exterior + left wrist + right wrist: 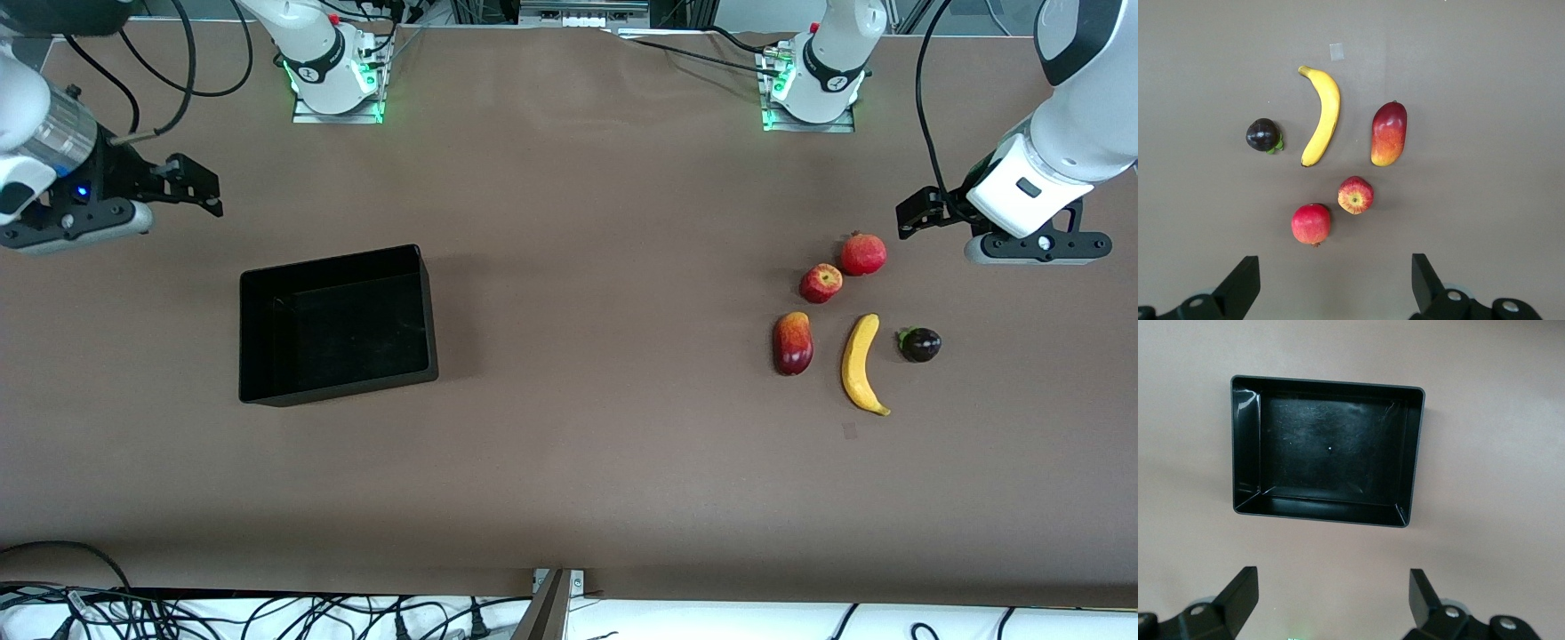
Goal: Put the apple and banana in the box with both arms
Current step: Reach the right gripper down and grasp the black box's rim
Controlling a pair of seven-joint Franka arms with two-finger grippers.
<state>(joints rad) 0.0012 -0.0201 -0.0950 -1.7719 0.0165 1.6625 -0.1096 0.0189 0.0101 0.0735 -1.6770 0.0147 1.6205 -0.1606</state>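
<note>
- Right gripper — hangs in the air over bare table at the right arm's end, farther from the front camera than the box; its fingers are spread wide and hold nothing. The right arm is moving toward the box.
- Box — black, shallow, rectangular, glossy inside, resting flat on the brown table toward the right arm's end. Nothing lies in it; the right wrist view shows its floor bare.
- Mango — red-orange, elongated, lying at the edge of the fruit group nearest the box, beside the banana but apart from it.
- Apple — small, red with yellowish patches, on the table just beside the pomegranate, farther from the front camera than the mango and the banana.
- Pomegranate — plain red, the fruit farthest from the front camera.
- Banana — yellow, curved, lying flat between the mango and the dark fruit, touching neither.
- Dark fruit — round, deep purple with a green stub, beside the banana toward the left arm's end.
- Left gripper — in the air over the table just beside the pomegranate, toward the left arm's end; fingers parted wide, empty. The left arm waits.
</note>
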